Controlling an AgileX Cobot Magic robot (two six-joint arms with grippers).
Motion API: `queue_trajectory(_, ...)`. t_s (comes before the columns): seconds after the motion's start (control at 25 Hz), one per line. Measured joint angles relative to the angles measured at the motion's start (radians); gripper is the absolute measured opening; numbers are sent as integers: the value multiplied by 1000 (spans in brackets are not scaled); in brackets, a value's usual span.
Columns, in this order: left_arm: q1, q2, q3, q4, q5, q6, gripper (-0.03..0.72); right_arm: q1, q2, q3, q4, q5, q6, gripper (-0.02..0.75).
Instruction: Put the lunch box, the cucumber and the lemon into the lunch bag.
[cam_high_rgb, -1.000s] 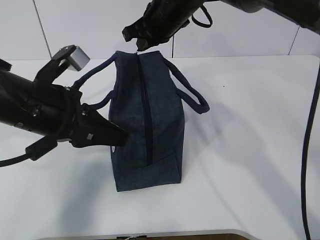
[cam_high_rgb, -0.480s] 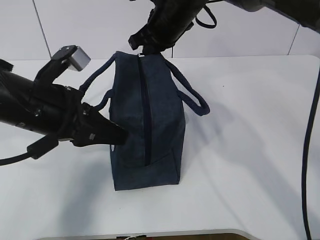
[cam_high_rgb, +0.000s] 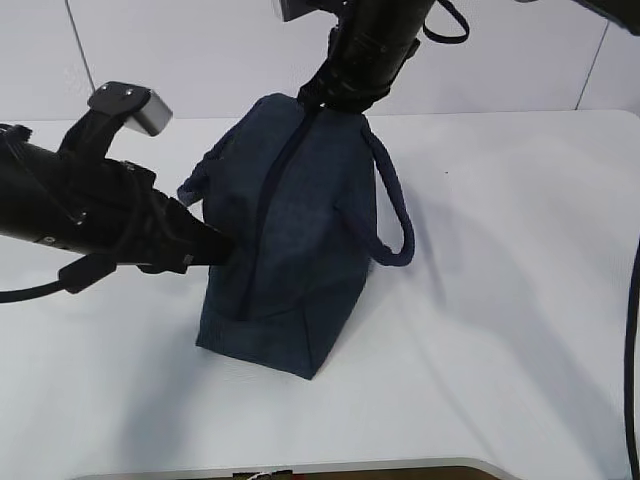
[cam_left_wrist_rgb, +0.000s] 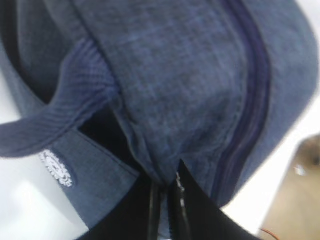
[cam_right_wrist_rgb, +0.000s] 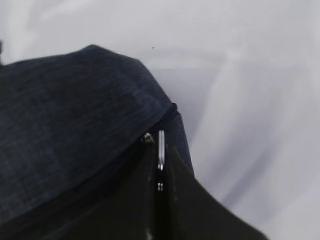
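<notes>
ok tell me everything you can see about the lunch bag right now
The lunch bag is a boxy dark navy fabric bag with two strap handles and a small white round logo. Its zipper looks closed along the top. It leans on the white table, tilted rather than upright. The left gripper pinches a fold of its side fabric; the right gripper holds the metal pull at its far end.

Plain white desk (cam_high_rgb: 520, 260) with a rounded front edge, and a white paneled wall (cam_high_rgb: 200, 50) behind it with thin dark seams. Lighting's soft, shadows pretty faint.
</notes>
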Motion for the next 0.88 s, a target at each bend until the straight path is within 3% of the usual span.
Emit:
queue_trajectory(0.44, 0, 2, 0, 2, -264, 0, -13, 0, -70, 0, 9, 35, -34, 5)
queue_trajectory(0.88, 4, 2, 0, 115, -301, 3, -13, 0, -127, 44, 82, 39, -36, 5)
